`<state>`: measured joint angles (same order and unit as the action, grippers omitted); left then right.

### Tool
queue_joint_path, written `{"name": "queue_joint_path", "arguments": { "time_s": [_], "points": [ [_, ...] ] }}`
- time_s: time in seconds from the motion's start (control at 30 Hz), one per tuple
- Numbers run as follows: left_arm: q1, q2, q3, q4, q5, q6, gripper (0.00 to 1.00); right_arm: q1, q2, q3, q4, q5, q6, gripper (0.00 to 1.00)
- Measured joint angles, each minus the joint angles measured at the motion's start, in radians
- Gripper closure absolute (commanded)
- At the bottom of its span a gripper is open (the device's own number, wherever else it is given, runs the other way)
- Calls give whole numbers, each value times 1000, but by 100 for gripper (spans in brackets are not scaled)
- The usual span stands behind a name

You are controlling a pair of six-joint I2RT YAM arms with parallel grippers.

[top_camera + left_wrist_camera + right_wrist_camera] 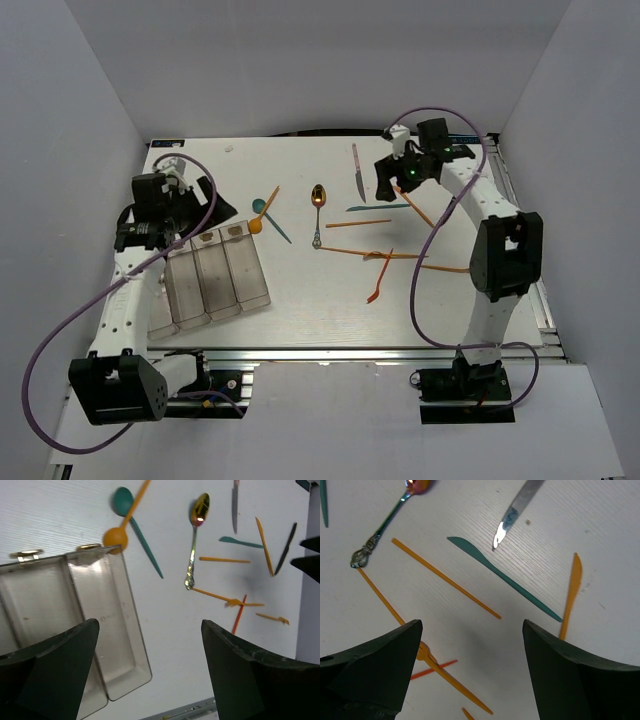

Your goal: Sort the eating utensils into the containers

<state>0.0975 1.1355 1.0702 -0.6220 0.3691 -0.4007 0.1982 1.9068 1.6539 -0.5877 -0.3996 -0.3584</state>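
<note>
Utensils (357,223) are scattered across the middle and right of the table (300,320), and I can see none in the containers (215,285), which sit near you at front left.

Your left gripper (150,675) hangs over the far end of those bins, fingers spread wide and holding nothing. Just past it, the orange spoon (116,537) rests its bowl against the bin's far corner, with its handle crossing the teal spoon (142,542).

Further out on the right, your right gripper (470,675) hovers, also spread wide and empty. The thin orange stick (445,577) runs on a diagonal and ends just ahead of its fingers, so that looks like your pick.

Turn the wrist so the fingers close squarely across the stick rather than along it. Aim for its middle and go right down to the tabletop, because a piece this thin and flat will likely slip out of a high pinch.

Watch your neighbours beyond it. The teal knife (505,575) lies near the stick, and farther still the metal knife (517,505) points its tip just beside the teal one. Close slowly, lift straight up, then line the stick up lengthwise with a bin.
</note>
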Motion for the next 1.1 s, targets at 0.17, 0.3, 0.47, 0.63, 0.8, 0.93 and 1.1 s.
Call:
{"name": "queue_joint_path", "arguments": {
  "time_s": [0.17,0.3,0.47,0.63,0.8,0.93,1.1],
  "points": [
    [-152,30,-8,55,-1,-57,8,60,52,40,-2,16,99,13],
    [-328,153,11,137,-36,-104,20,51,65,45,-12,20,137,11],
    [-512,542,222,179,-112,-144,40,33,65,47,-53,-43,69,11],
    [-586,869,475,122,-206,-146,46,3,35,15,-88,-166,-17,11],
    [-622,1102,758,50,-297,-135,43,-41,-19,-43,-93,-234,-44,12],
    [-643,1185,869,5,-397,-123,42,-68,-40,-81,-90,-266,-47,12],
    [-656,1210,892,-39,-500,-111,45,-79,-44,-112,-88,-292,-49,12]
  ]
}}
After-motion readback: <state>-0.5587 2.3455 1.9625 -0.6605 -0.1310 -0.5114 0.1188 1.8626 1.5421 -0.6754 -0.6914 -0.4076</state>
